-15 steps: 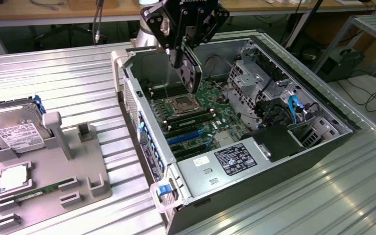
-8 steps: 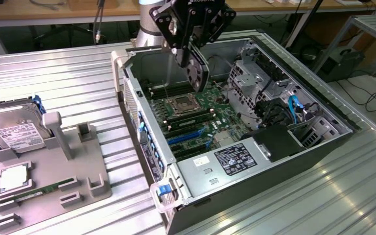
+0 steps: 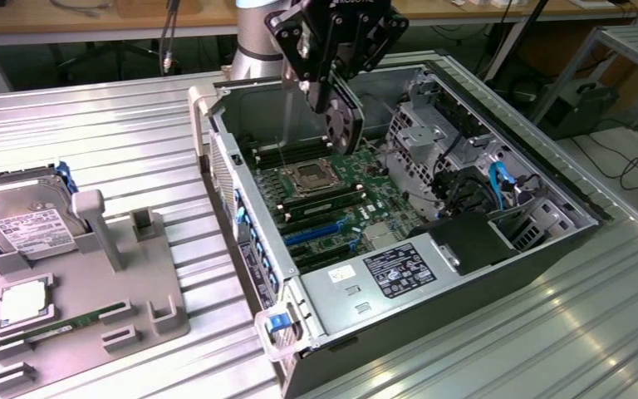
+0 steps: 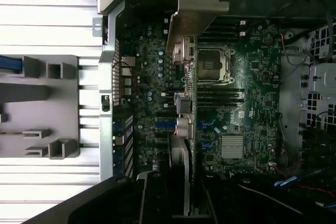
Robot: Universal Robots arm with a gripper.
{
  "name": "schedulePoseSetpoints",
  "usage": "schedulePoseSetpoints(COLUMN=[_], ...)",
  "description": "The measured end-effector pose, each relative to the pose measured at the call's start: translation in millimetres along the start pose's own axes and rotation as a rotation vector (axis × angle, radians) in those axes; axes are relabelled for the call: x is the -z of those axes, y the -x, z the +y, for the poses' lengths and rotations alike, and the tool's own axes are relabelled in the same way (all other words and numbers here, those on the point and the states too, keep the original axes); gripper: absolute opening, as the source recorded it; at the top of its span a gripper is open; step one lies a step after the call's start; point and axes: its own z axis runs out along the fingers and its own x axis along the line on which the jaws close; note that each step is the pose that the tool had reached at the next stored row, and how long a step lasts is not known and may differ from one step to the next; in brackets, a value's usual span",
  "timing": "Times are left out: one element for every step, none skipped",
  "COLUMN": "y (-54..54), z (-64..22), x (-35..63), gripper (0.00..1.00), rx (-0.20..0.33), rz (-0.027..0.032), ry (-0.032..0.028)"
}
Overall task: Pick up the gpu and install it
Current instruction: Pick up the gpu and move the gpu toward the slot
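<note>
While it hangs over the open computer case (image 3: 463,332), the pincer (image 3: 328,87) is clamped tight on the gpu (image 3: 344,125).
Card's held on edge, up above the motherboard (image 3: 336,204) beside the processor socket (image 3: 308,176); the wrist view catches its silver bracket (image 4: 197,3). Over on the exterior view's left, a hard drive (image 3: 26,220) sits in the grey holder (image 3: 109,283) on the ribbed surface (image 3: 97,125).

Bright room, glare on metal table (image 3: 518,349), PC case (image 3: 236,208) int. dim
</note>
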Motion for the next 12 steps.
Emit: schedulePoseSetpoints(y=[0.9,2.0,4.0,5.0,6.6,7.8,8.9,9.8,10.7,11.9,13.1,14.2], z=[0.0,0.0,0.0,-0.1,-0.1,-0.1,-0.1,-0.1,-0.1,-0.1,-0.1,-0.2], x=[0.0,-0.1,-0.1,-0.1,-0.2,-0.2,-0.2,-0.2,-0.3,-0.3,-0.3,-0.4], gripper=[0.27,0.27,0.27,0.27,0.27,0.27,0.27,0.27,0.27,0.27,0.27,0.27], rx=[0.000,0.000,0.000,0.000,0.000,0.000,0.000,0.000,0.000,0.000,0.000,0.000], rz=[-0.0001,-0.0001,0.0000,0.0000,0.0000,0.0000,0.0000,0.0000,-0.0001,0.0000,0.0000,0.0000], ry=[0.0000,0.0001,-0.0001,0.0000,0.0000,0.0000,0.0000,0.0000,0.0001,0.0000,0.0000,0.0001])
